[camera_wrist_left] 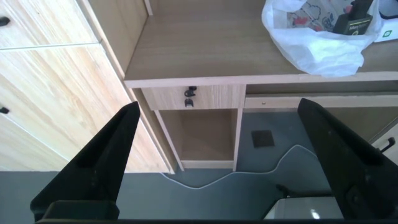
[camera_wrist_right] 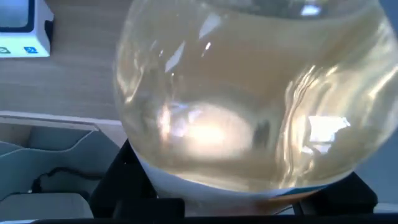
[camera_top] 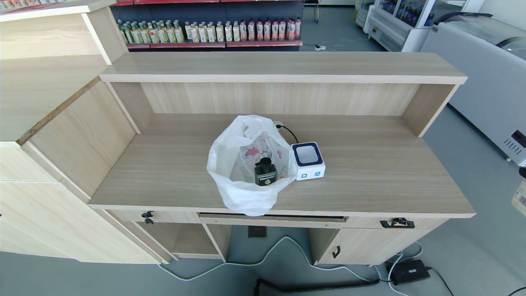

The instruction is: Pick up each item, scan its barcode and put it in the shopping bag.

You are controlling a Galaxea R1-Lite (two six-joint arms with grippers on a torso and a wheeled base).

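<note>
Clear plastic filled with pale yellow liquid: a bottle [camera_wrist_right: 249,93] sits clamped between the dark fingers [camera_wrist_right: 127,180] of the right gripper [camera_wrist_right: 239,190]. In the head view the bottle [camera_top: 521,199] shows a barcode label; it is well to the right of the shopping bag [camera_top: 234,164] and nearer than it, out past the end of the counter [camera_top: 370,164].

The left gripper [camera_wrist_left: 217,162] has its fingers [camera_wrist_left: 106,162] spread wide apart with nothing between them. It is held high before the counter's front, nearer than the shopping bag [camera_wrist_left: 317,43].

The white bag stands open on the counter, its bottom overhanging the front edge. A black bottle [camera_top: 265,172] stands upright inside it. Touching the bag's right side is the white scanner [camera_top: 308,160], window facing up. A black cable [camera_top: 289,132] runs behind the bag. Far beyond the bag, a shelf of drinks [camera_top: 213,31] lines the aisle.
</note>
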